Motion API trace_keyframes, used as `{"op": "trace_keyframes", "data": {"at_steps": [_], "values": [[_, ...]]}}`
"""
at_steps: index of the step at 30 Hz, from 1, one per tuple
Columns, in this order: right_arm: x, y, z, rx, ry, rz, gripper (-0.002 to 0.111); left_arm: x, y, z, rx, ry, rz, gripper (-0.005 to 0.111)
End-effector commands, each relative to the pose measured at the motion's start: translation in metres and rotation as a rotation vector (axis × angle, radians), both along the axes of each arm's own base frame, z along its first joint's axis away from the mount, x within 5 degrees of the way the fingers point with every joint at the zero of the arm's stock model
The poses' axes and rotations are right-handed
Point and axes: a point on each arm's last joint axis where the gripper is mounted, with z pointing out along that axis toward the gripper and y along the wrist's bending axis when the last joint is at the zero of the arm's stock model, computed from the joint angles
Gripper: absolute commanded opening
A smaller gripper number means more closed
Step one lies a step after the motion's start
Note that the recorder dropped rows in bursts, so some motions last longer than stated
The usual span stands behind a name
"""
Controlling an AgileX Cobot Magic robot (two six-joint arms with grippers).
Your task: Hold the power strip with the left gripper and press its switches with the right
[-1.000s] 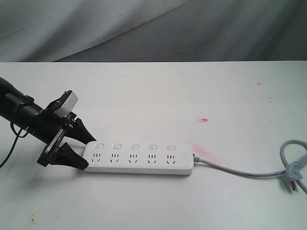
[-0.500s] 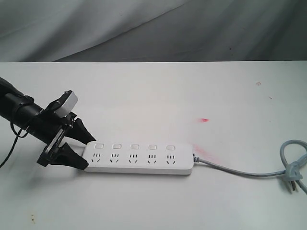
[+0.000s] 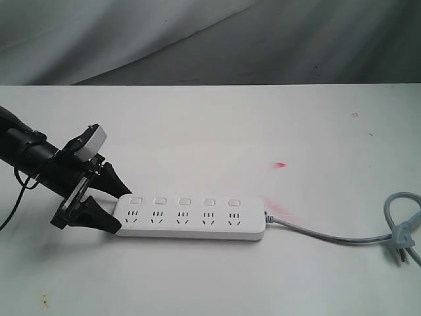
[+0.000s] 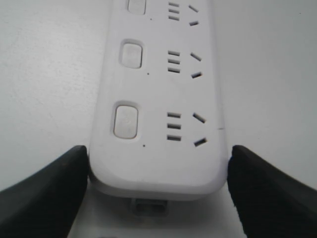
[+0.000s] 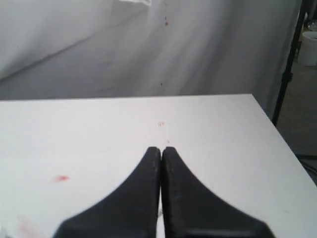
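Note:
The white power strip (image 3: pixel 191 218) lies flat on the white table, its long side running left to right, with a grey cable (image 3: pixel 329 236) leaving its right end. Five square white switches (image 3: pixel 184 201) sit in a row along its far edge. My left gripper (image 3: pixel 122 210) straddles the strip's left end. In the left wrist view its black fingers (image 4: pixel 59 183) press against both sides of the power strip (image 4: pixel 158 99), close to the nearest switch (image 4: pixel 125 119). My right gripper (image 5: pixel 161 149) is shut on nothing above bare table, out of the exterior view.
The cable ends in a coiled loop with a plug (image 3: pixel 402 245) near the table's right edge. A red mark (image 3: pixel 281 164) and a pink smear (image 3: pixel 276 208) stain the tabletop. Grey cloth (image 3: pixel 197 39) hangs behind. A black stand pole (image 5: pixel 290 64) rises past the table's corner.

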Motion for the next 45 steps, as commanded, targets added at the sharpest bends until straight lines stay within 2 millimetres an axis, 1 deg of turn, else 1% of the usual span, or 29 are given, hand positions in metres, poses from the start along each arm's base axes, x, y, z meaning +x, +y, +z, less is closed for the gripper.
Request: {"op": "trace_keyframes", "data": {"at_steps": [1,4,7,11,17,24,45], "values": [[-0.015,0.000,-0.041,-0.030,0.020,-0.010,0.000,0.003,0.000,0.002,0.009,-0.021,0.001,0.044],[-0.024,0.001,-0.064,-0.015,0.017,-0.015,0.000,0.003,0.000,0.002,0.009,-0.021,0.001,0.044],[-0.031,0.001,-0.078,0.001,-0.010,-0.020,0.000,0.003,0.000,0.002,0.009,-0.021,0.001,0.044],[-0.039,0.002,-0.089,-0.003,-0.064,-0.020,0.000,0.003,0.000,0.002,0.009,-0.021,0.001,0.044],[-0.038,0.002,-0.104,-0.010,-0.029,-0.025,0.000,0.003,0.000,0.002,0.009,-0.021,0.001,0.044],[-0.037,0.001,-0.112,-0.027,-0.006,-0.024,0.000,0.003,0.000,0.002,0.009,-0.021,0.001,0.044],[-0.037,0.001,-0.111,-0.037,-0.026,-0.022,0.000,0.003,0.000,0.002,0.009,-0.021,0.001,0.044]]}}
